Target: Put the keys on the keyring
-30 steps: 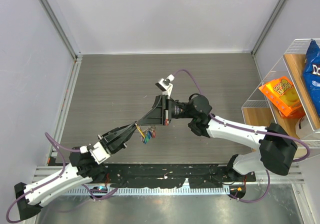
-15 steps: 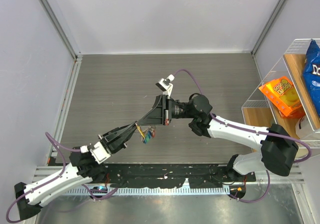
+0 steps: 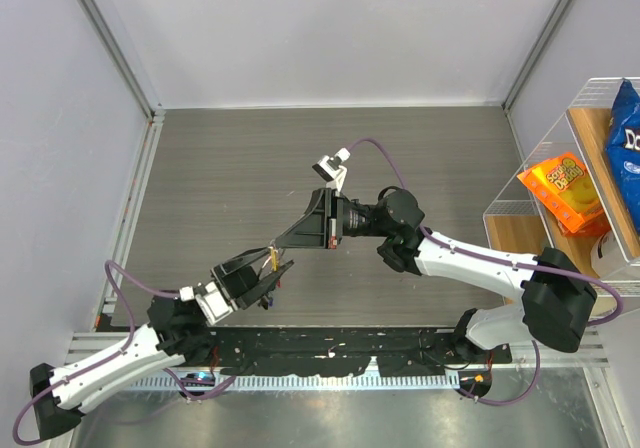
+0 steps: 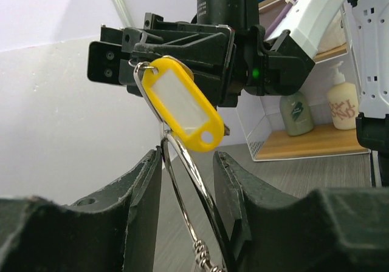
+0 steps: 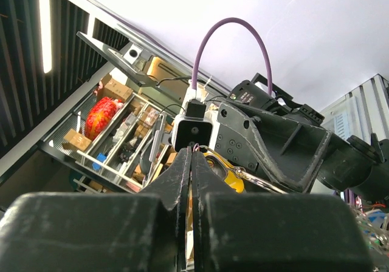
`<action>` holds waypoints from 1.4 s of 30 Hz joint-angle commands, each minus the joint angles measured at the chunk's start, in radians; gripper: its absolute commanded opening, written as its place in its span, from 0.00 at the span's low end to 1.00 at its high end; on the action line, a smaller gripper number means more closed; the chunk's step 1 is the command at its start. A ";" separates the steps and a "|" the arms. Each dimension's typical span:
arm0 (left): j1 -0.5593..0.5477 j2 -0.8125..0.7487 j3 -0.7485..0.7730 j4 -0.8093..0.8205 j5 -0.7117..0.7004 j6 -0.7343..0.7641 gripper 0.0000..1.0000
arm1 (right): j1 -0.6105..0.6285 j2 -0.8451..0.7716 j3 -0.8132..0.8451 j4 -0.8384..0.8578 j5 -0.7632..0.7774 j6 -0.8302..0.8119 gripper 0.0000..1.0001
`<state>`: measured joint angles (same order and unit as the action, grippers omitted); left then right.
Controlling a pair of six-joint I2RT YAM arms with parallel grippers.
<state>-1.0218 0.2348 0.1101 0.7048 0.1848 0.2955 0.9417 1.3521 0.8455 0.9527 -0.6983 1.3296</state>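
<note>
The keyring [image 4: 181,181], a thin silver wire loop, hangs with a yellow plastic tag [image 4: 182,105] on it. My right gripper [image 3: 280,242] is shut on the loop's top end, and its fingertips [image 4: 141,65] show there in the left wrist view. My left gripper [image 4: 187,156] stands open around the loop's lower part, its jaws apart on either side of the wire. The right wrist view shows the shut right gripper [image 5: 192,147], the yellow tag [image 5: 230,173] and the wire [image 5: 262,182] just behind it. In the top view my left gripper [image 3: 274,266] covers only part of the loop. The keys are partly hidden.
A wire rack [image 3: 500,208] at the right edge holds an orange snack bag [image 3: 568,193] and a blue one [image 3: 625,138]. Two bottles [image 4: 296,111] [image 4: 341,102] stand on its wooden shelf. Grey walls close in the dark table [image 3: 230,168] on three sides.
My left gripper has opened and moved down along the ring, away from the right gripper. The coloured keys that hung below the two grippers now show only in part from above. The right arm has barely moved.
</note>
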 commanded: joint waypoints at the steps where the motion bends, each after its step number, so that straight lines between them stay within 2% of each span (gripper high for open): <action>1: -0.003 0.011 0.003 0.007 -0.002 0.001 0.44 | 0.006 -0.041 0.043 0.087 0.020 -0.006 0.06; 3: -0.003 0.014 0.003 0.005 -0.022 0.001 0.42 | 0.005 -0.039 0.040 0.095 0.017 -0.004 0.06; 4: -0.004 0.017 0.005 0.002 -0.028 0.001 0.38 | 0.006 -0.042 0.038 0.095 0.017 -0.006 0.06; 6: -0.003 0.017 0.017 -0.027 -0.037 0.001 0.02 | 0.005 -0.044 0.035 0.096 0.011 -0.006 0.06; 7: -0.004 0.020 0.026 -0.040 -0.054 -0.004 0.00 | 0.005 -0.045 0.033 0.098 0.008 -0.007 0.06; 16: -0.003 0.058 0.037 -0.044 -0.107 -0.002 0.00 | -0.021 -0.099 -0.032 0.068 -0.015 -0.038 0.06; 23: -0.004 0.101 0.057 -0.076 -0.206 0.013 0.00 | -0.095 -0.241 -0.167 -0.032 -0.032 -0.113 0.06; 27: -0.004 0.120 0.095 -0.134 -0.271 0.005 0.00 | -0.144 -0.355 -0.246 -0.172 -0.024 -0.203 0.06; 29: -0.003 0.123 0.106 -0.149 -0.300 -0.002 0.00 | -0.146 -0.422 -0.240 -0.352 -0.007 -0.334 0.06; 30: -0.004 0.123 0.111 -0.156 -0.304 -0.005 0.00 | -0.146 -0.457 -0.237 -0.485 0.011 -0.419 0.08; 31: -0.003 0.123 0.115 -0.165 -0.306 -0.006 0.00 | -0.146 -0.475 -0.235 -0.533 0.020 -0.446 0.11; 34: -0.003 0.127 0.131 -0.166 -0.301 -0.015 0.00 | -0.149 -0.537 -0.235 -0.690 0.054 -0.547 0.37; 36: -0.003 0.135 0.148 -0.171 -0.292 -0.024 0.00 | -0.149 -0.570 -0.235 -0.762 0.084 -0.593 0.45; 42: -0.003 0.192 0.235 -0.243 -0.280 -0.065 0.00 | -0.149 -0.636 -0.243 -0.911 0.181 -0.688 0.54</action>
<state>-1.0271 0.3969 0.2424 0.4606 -0.0799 0.2676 0.7963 0.7525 0.5907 0.1867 -0.6037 0.7601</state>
